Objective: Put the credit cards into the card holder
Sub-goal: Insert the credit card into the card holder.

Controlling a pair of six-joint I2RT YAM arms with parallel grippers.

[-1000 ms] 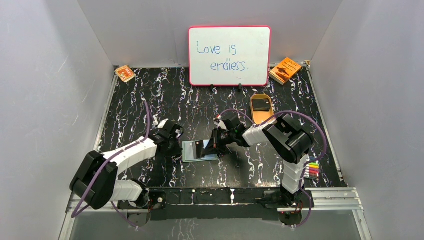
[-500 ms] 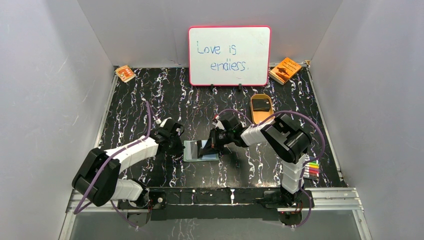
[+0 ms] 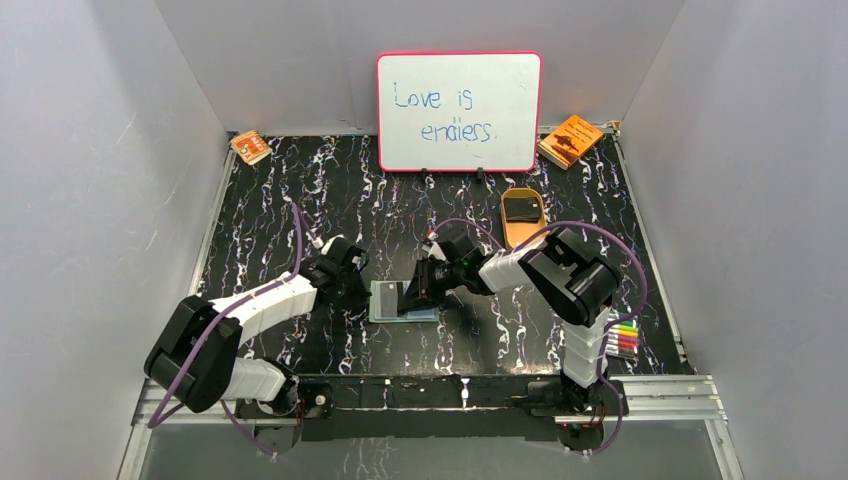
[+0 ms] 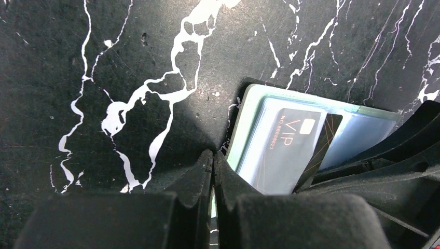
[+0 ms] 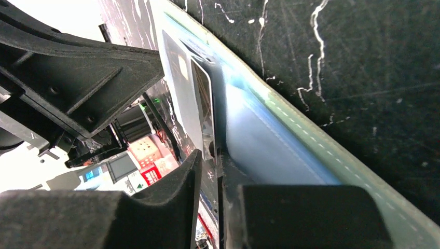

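The card holder (image 3: 390, 300) is seen lying open and flat near the middle of the table (image 3: 300, 190), between the two grippers. Its outer rim is pale grey-green and its inside blue-white. Two dark credit cards lie on it: a VIP card (image 4: 285, 150) with pale lettering and, partly under its edge, a black card (image 4: 322, 145) with thin gold lines.

The left gripper (image 4: 212, 165) is shown with its jaws pressed together at the holder's near edge. At the right gripper (image 5: 210, 171) a narrow gap is seen around a card's edge; whether the card is pinched cannot be told.

The table is black with white veining and is enclosed by plain grey walls. At the back a whiteboard (image 3: 458, 110) is propped.
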